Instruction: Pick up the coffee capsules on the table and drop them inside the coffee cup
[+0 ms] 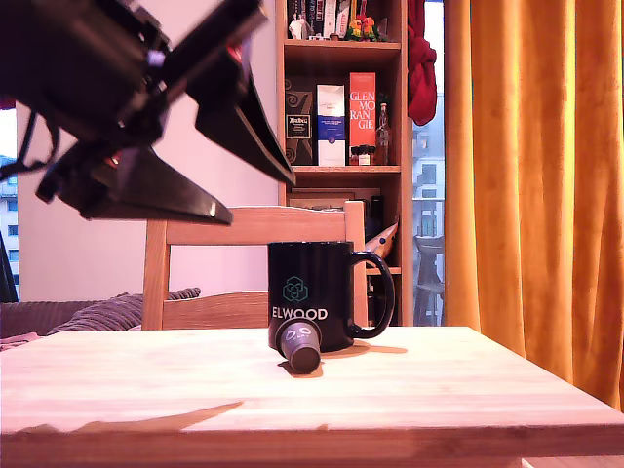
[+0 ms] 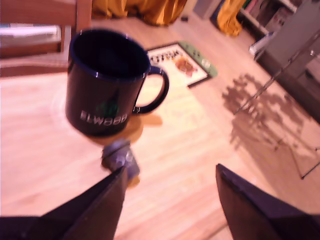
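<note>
Above table (image 1: pixel 468 390), claw (image 1: pixel 261 195) raised, tilted, agape

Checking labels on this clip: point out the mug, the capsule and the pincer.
mug (image 1: pixel 310 292): exterior view, front wall above the lettering.
capsule (image 1: pixel 300 346): exterior view, tapered side, lying against the mug's base.
pincer (image 2: pixel 170 200): wrist view, gap midway between its open tips.

Exterior view: low, near table (image 1: pixel 439 390) height, close, facing across it toward chair (image 1: pixel 249 229), bookshelf (image 1: pixel 341 97). Wrist view: above, close, tilted down past gripper (image 2: pixel 170 175). Shared: coffee cup (image 1: pixel 312 292), dark capsule (image 1: pixel 300 343), tabletop
</note>
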`<state>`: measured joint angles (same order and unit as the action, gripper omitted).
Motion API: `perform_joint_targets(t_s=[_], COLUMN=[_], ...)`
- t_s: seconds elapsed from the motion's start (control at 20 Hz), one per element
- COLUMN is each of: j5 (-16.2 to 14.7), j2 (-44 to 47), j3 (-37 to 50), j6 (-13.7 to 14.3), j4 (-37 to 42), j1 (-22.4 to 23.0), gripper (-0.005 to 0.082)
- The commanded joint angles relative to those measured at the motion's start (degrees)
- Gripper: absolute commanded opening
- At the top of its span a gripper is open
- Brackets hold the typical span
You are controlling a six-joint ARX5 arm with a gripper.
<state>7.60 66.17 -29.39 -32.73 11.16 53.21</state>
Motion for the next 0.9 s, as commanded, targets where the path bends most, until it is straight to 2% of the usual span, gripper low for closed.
perform_joint_targets(t_s=[0.0,0.3,0.5,0.7,0.85], j5=[0.17,-0.70,-1.27,-1.20,-2.36], j2=[2.16,11.56,18.88,25.20,28.22], j3=[0.94,-5.49,-14.71,-21.11,-23.74], j6=[-0.24,-0.26,-0.28,-0.39,-3.93], j4=[1.36,-0.57,-10.56,-15.89,-19.93], j1=[0.15,-0.33,-1.27,-2.78,-4.72], gripper=[0.0518,0.0518,0.0518,0.0518,0.0516])
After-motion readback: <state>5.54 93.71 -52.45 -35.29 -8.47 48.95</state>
